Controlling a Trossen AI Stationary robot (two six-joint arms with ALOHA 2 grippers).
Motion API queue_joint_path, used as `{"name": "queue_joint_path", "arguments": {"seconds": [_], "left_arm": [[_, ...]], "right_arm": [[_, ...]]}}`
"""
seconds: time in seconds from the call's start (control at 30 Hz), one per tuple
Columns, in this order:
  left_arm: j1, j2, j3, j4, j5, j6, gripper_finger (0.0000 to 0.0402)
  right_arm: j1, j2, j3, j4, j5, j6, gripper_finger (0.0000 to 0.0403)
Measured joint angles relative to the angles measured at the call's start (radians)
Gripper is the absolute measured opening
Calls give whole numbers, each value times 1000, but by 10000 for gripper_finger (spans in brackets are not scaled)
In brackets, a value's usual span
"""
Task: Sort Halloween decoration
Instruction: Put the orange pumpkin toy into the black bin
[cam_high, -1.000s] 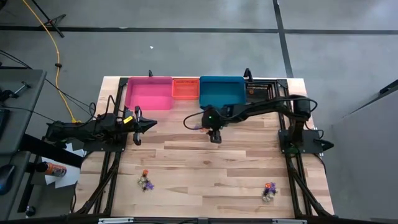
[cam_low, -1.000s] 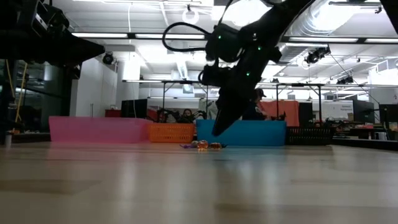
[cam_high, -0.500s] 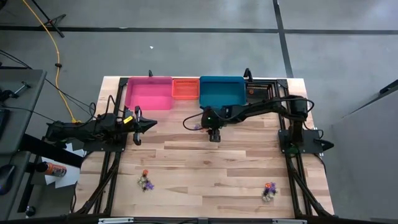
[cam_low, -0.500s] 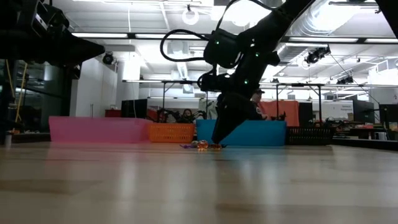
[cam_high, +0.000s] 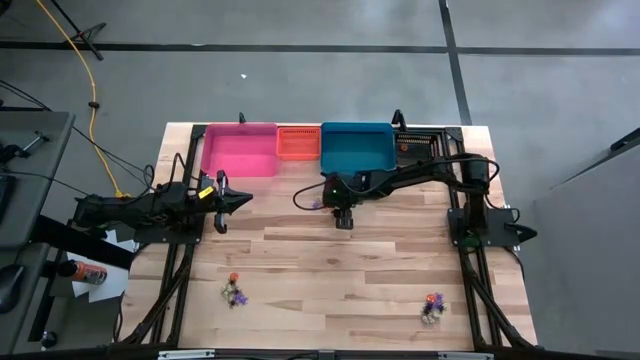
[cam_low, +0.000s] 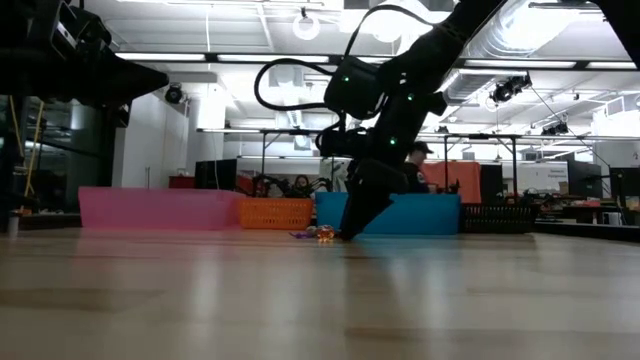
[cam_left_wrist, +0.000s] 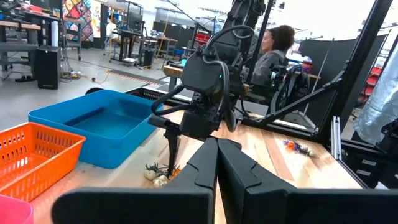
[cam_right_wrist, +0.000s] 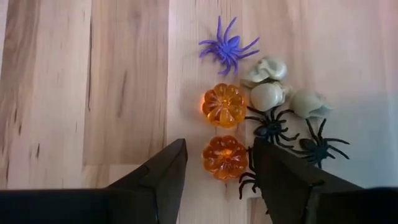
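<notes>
A small heap of Halloween decoration (cam_right_wrist: 267, 106) lies on the wooden table in front of the blue bin: a purple spider (cam_right_wrist: 227, 47), two orange pumpkins, pale skulls and black spiders. My right gripper (cam_right_wrist: 219, 163) is open and points steeply down over the heap. Its two fingers stand on either side of the nearer orange pumpkin (cam_right_wrist: 225, 155), and I see no touch. In the high view this gripper (cam_high: 343, 222) is at the table's middle, toward the far side. My left gripper (cam_high: 240, 200) is shut and held level above the table's left side.
Along the far edge stand a pink bin (cam_high: 240, 150), an orange bin (cam_high: 297, 142), a blue bin (cam_high: 356, 147) and a black bin (cam_high: 418, 146). Two more trinket heaps lie near the front edge, left (cam_high: 234, 292) and right (cam_high: 432, 306). A person sits beyond the table.
My right gripper has come down toward the table at the trinket heap in front of the blue bin, tipping a little more steeply. It stays open.
</notes>
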Motion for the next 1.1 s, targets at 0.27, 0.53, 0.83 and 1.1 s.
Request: {"name": "queue_joint_path", "arguments": {"seconds": [0.27,0.53,0.83,1.1], "left_arm": [[0,0,0,0,0,0,0],[0,0,0,0,0,0,0],[0,0,0,0,0,0,0],[0,0,0,-1,0,0,0]], "right_arm": [[3,-1,0,-10,-1,0,116],[2,-5,2,-8,-27,-9,81],[0,-3,95,-102,-68,-27,88],[-28,-139,159,-303,-105,-135,85]]}}
